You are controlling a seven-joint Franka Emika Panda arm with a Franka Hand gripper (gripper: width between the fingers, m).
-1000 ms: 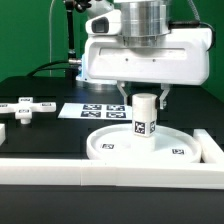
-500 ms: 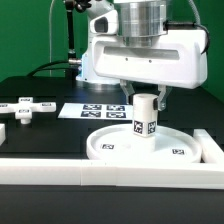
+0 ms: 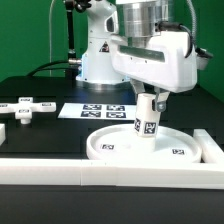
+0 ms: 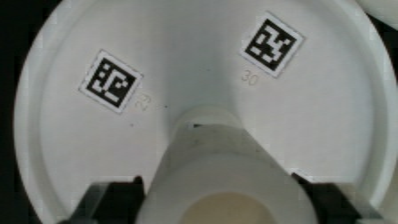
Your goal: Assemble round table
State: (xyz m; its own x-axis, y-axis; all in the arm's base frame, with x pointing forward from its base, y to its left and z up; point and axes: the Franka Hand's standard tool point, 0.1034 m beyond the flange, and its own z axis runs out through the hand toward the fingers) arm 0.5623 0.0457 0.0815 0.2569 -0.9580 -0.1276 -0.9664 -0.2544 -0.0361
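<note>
Your gripper point(image 3: 148, 97) is clamping the cylinder post point(image 3: 147, 120), fingers point(image 4: 118, 196) pressing both its sides, at the middle of the rimmed disc point(image 3: 108, 149). Bare disc floor is ringing the post out to the rim; the cross-shaped piece point(image 3: 25, 108) is standing well apart, toward the exterior view's left.

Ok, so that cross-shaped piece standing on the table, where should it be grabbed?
Come down from above and close the gripper across one arm of the cross-shaped piece: it stands on a short stub on the table, and each arm offers narrow parallel sides, while the whole cross looks too wide. First the gripper must release the post it clamps.
</note>
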